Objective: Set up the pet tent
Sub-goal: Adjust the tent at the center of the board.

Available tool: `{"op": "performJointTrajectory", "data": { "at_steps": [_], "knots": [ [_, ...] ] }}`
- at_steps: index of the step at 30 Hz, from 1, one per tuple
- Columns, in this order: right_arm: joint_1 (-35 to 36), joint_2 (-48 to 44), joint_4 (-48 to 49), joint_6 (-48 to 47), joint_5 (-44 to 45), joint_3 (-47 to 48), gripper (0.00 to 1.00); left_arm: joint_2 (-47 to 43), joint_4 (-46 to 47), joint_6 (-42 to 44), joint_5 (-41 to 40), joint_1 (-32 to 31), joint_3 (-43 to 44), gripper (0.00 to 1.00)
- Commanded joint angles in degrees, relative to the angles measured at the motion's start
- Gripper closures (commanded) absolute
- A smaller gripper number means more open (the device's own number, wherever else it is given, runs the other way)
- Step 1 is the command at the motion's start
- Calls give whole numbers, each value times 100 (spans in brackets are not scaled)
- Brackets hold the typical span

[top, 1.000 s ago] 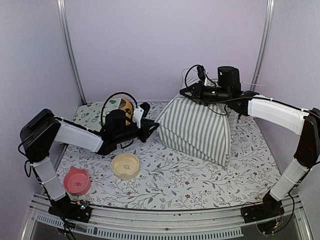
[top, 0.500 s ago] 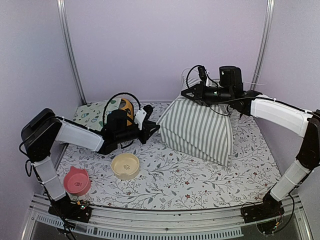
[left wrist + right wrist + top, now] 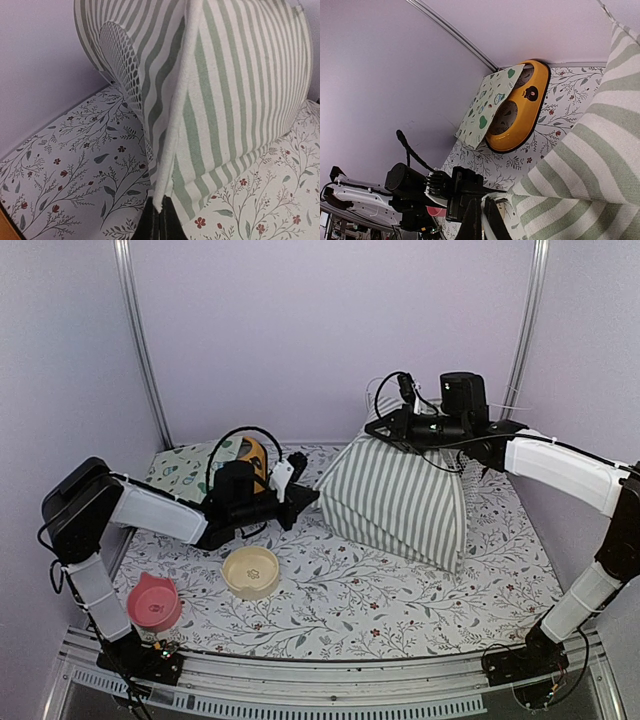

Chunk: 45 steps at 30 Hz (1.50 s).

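Observation:
The pet tent [image 3: 395, 498], green-and-white striped fabric, stands right of centre on the floral cloth. My left gripper [image 3: 311, 496] is low at its left bottom corner. In the left wrist view this gripper [image 3: 161, 220] is shut on the white corner seam of the tent [image 3: 235, 100], and a lace mesh panel [image 3: 119, 55] shows on the far side. My right gripper [image 3: 373, 428] is up at the tent's top left. In the right wrist view it [image 3: 483, 220] is shut on a white edge of the striped fabric [image 3: 590, 150].
A cream bowl [image 3: 250, 571] and a pink bowl [image 3: 154, 602] sit near the front left. An orange pet bed [image 3: 252, 453] leans at the back left with the cream printed mat [image 3: 185, 465] beside it. Walls close off the back and both sides.
My left gripper has shut on the tent's lower left corner. The right arm has shifted slightly right with the tent's top.

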Motion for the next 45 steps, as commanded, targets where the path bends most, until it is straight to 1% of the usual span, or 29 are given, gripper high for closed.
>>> {"op": "performJointTrajectory", "data": {
  "at_steps": [1, 6, 10, 15, 20, 22, 26, 29, 33, 35, 39, 43, 45],
  "knots": [
    [-105, -146, -556, -361, 552, 281, 100, -312, -67, 221, -621, -11, -223, 100],
    [-23, 35, -1524, -1001, 961, 654, 100, -603, -187, 482, -814, -13, -281, 100],
    [88, 255, -1755, -1281, 897, 800, 100, -694, -329, 734, -805, -32, -172, 100],
    [413, 649, -2176, -1559, 1220, 1203, 100, -718, -669, 1133, -819, -145, 73, 100],
    [623, 844, -2492, -1739, 2039, 1388, 100, -724, -1027, 1565, -881, -285, 302, 100],
    [661, 831, -2516, -1761, 2405, 1356, 100, -761, -1112, 1682, -874, -328, 306, 100],
    [650, 770, -2705, -1901, 3116, 1370, 100, -801, -1266, 1755, -1125, -378, 195, 100],
    [560, 710, -2779, -2021, 3003, 1389, 100, -771, -1279, 1810, -1471, -379, 52, 100],
    [572, 811, -2960, -2170, 2652, 1618, 100, -777, -1331, 1887, -1519, -428, 35, 100],
    [652, 919, -2998, -2222, 2309, 1718, 100, -770, -1339, 1965, -1502, -475, 106, 100],
    [949, 1316, -3177, -2288, 2155, 1959, 100, -743, -1353, 2152, -1496, -577, 318, 100],
    [1128, 1626, -3166, -2277, 2031, 1884, 100, -726, -1242, 2211, -1504, -598, 473, 100],
    [1162, 1639, -3094, -2265, 1968, 1733, 100, -721, -1127, 2108, -1637, -576, 501, 96]
  ]
}}
